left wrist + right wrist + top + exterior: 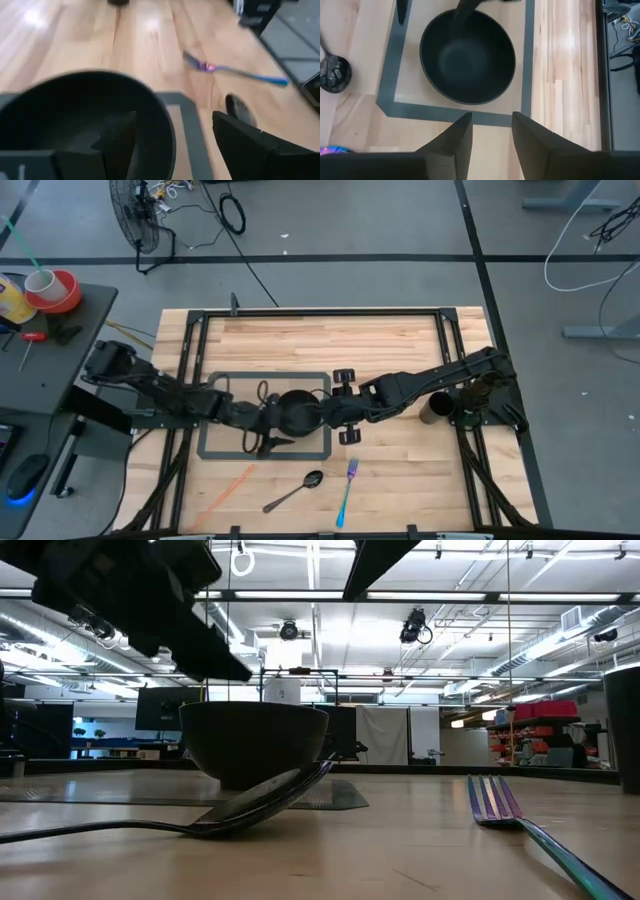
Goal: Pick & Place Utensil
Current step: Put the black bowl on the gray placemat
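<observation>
Butcher-block table carries a grey-taped rectangle with a black bowl inside; spoon and iridescent fork lie on bare wood nearby — untouched. Left gripper straddles the bowl's rim, fingers spread; right gripper hovers beside it, fingers parted. Beyond, cables and a fan sit on grey floor.
</observation>
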Action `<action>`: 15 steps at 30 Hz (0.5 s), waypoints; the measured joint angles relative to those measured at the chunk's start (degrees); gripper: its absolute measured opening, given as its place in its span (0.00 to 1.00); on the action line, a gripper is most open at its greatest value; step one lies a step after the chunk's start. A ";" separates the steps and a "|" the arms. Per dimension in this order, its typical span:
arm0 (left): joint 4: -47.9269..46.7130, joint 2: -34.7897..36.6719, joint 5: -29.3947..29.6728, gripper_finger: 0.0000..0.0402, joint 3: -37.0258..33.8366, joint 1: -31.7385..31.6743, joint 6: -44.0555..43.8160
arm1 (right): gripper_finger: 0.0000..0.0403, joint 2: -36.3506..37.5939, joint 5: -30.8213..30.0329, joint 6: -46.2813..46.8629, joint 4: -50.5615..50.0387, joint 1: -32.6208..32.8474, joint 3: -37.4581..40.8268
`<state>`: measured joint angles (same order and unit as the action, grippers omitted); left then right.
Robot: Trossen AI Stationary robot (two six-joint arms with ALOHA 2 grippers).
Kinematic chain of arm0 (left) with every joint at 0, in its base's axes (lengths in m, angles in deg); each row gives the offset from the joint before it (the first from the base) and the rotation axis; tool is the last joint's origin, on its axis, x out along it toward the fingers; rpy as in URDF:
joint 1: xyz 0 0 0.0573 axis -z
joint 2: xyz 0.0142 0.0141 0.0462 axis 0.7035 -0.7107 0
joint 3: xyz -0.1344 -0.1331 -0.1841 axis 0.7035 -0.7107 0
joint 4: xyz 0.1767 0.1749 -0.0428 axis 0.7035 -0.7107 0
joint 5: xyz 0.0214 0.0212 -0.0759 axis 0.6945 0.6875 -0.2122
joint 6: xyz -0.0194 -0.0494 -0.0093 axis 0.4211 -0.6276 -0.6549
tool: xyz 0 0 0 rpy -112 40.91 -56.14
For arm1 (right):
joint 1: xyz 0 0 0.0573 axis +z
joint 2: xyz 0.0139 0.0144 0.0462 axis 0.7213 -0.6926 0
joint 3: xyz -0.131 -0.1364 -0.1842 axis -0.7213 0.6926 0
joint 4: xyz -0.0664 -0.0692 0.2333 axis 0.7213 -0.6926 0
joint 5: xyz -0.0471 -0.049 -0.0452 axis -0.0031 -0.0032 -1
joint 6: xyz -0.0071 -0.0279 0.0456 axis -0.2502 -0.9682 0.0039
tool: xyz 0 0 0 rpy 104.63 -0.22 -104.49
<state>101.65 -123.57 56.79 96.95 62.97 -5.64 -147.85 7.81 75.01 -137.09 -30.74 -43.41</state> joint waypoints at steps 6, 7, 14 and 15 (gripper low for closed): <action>0.01 -6.05 0.11 0.60 2.37 -0.18 0.66 | 0.34 0.00 0.09 -0.43 1.40 0.00 0.00; -0.12 -6.77 0.09 0.59 2.56 -0.32 0.68 | 0.34 0.00 0.09 -0.43 1.50 0.00 0.00; -0.71 -8.62 0.35 0.52 3.78 -0.58 0.44 | 0.34 -0.02 0.11 -0.36 2.82 0.00 0.00; -0.82 -8.81 0.33 0.50 3.78 -0.57 0.44 | 0.34 -0.02 0.11 -0.36 3.04 0.00 0.00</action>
<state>100.83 -132.38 57.12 100.73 62.40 -5.21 -147.88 7.92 74.64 -134.05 -30.74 -43.41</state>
